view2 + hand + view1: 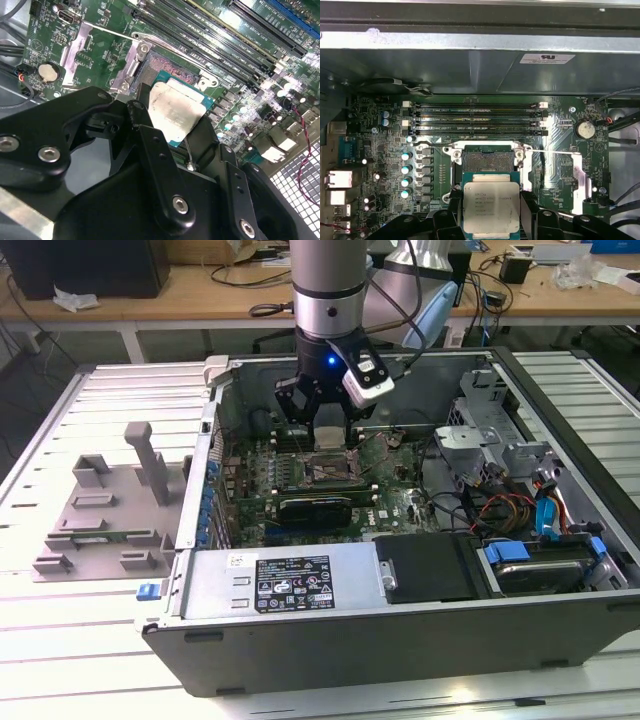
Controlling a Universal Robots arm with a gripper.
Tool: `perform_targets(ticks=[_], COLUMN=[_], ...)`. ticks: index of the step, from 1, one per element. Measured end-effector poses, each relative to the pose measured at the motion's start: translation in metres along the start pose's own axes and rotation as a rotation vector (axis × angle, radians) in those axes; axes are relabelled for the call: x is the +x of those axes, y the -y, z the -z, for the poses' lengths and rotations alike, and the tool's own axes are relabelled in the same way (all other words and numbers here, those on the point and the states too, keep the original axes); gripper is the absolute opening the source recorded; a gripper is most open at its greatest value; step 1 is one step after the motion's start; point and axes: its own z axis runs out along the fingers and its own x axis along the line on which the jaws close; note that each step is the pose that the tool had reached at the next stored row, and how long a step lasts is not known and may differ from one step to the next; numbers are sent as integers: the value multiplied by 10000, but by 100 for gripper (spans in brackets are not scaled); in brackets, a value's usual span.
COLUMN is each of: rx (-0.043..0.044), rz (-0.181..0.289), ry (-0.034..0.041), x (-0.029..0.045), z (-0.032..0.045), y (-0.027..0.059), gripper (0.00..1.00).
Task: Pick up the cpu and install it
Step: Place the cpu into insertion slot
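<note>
Hovering over the open socket, I had the end effector clamped on the cpu — pickup done, seating not yet done.

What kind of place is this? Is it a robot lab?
Probably a robotics lab or workshop: a robot arm reaches into an open computer case on a slatted metal table, its hand gripping the cpu, and wooden workbenches with cables stand behind.

surface: pale slatted table | behind: wooden desk, cables | floor: possibly dark
</note>
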Motion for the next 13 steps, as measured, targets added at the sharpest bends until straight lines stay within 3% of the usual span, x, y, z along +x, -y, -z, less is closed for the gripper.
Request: perform_targets(ticks=[7,9,13], rx=[0,6,36], rz=[-16,-281,-1247], ry=[1,14,57], x=[0,0,0], z=[-2,-3,-5], y=[0,0,0], gripper=[55,55,55])
